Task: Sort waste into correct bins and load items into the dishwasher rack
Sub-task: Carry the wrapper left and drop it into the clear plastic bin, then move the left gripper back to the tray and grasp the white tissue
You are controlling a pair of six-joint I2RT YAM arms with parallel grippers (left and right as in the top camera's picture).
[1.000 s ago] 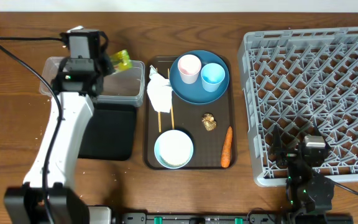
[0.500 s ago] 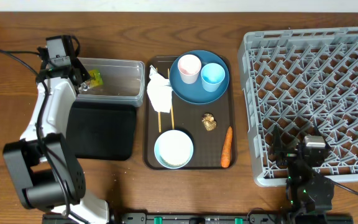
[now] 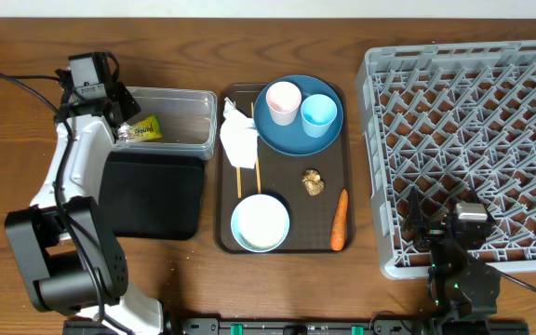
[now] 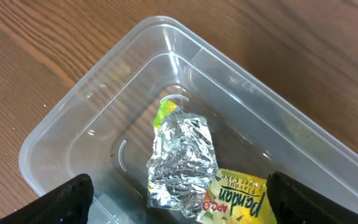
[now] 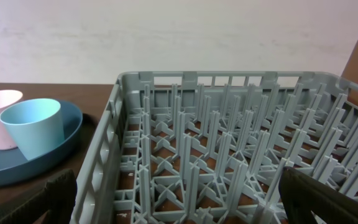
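Observation:
My left gripper hangs open over the left end of the clear tub. Under it, on the tub's floor, lie the silver foil wrapper and the yellow-green packet, neither one held. The packet also shows from overhead beside the left gripper. The black tray sits just in front of the tub. My right gripper is open and holds nothing above the near edge of the grey dishwasher rack.
The brown serving tray holds the dark-blue plate with the pink cup and blue cup, white tissue, chopsticks, brown lump, carrot and the bowl of rice.
The left arm swung from over the tub's middle to its left end. Its jaws opened and the yellow-green packet now lies loose in the tub. The right arm stayed still.

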